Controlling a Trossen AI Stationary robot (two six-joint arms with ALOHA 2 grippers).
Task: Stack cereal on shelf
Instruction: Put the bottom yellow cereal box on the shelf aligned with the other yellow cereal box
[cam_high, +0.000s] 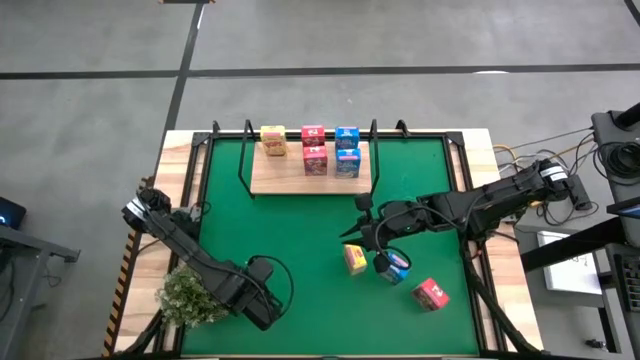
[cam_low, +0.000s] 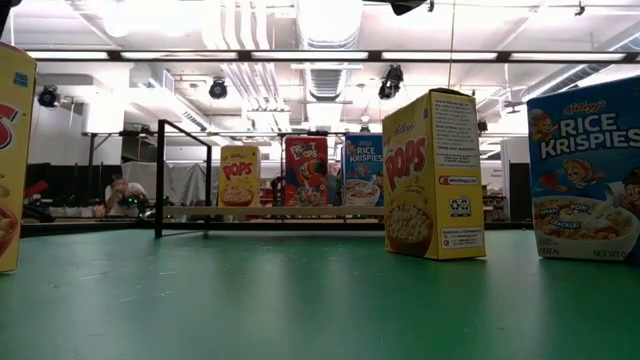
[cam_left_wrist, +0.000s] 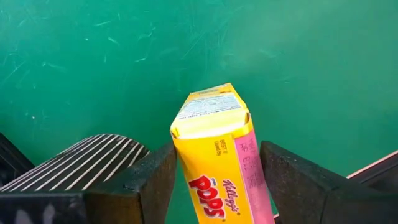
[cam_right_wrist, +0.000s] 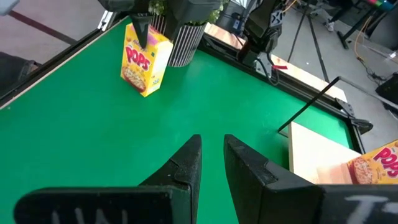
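A yellow cereal carton (cam_left_wrist: 214, 149) stands on the green mat near its near left; my left gripper (cam_left_wrist: 217, 152) is closing on it and hides it in the high view (cam_high: 262, 295). It also shows in the right wrist view (cam_right_wrist: 144, 59). My right gripper (cam_right_wrist: 212, 140) hangs empty over the mat's middle (cam_high: 358, 232), with only a narrow gap between its fingers. Just near it lie a yellow carton (cam_high: 354, 258), a blue one (cam_high: 393, 265) and a pink-red one (cam_high: 431, 293). The wooden shelf (cam_high: 290, 180) at the far side carries one yellow, two pink-red and two blue cartons. My left gripper has the yellow carton between its two fingers, one at each of two opposite sides (cam_left_wrist: 181, 163), at its upper end (cam_right_wrist: 140, 31). The fingers come from above, pointing down. The carton stands upright below them, its lower end (cam_right_wrist: 144, 93) at the mat.
A bushy pale green plant (cam_high: 190, 295) in a striped pot (cam_right_wrist: 186, 43) stands at the near left corner, close beside my left gripper. The shelf's black wire frame (cam_high: 243, 160) rises at its ends. Bare mat lies between the shelf and the loose cartons.
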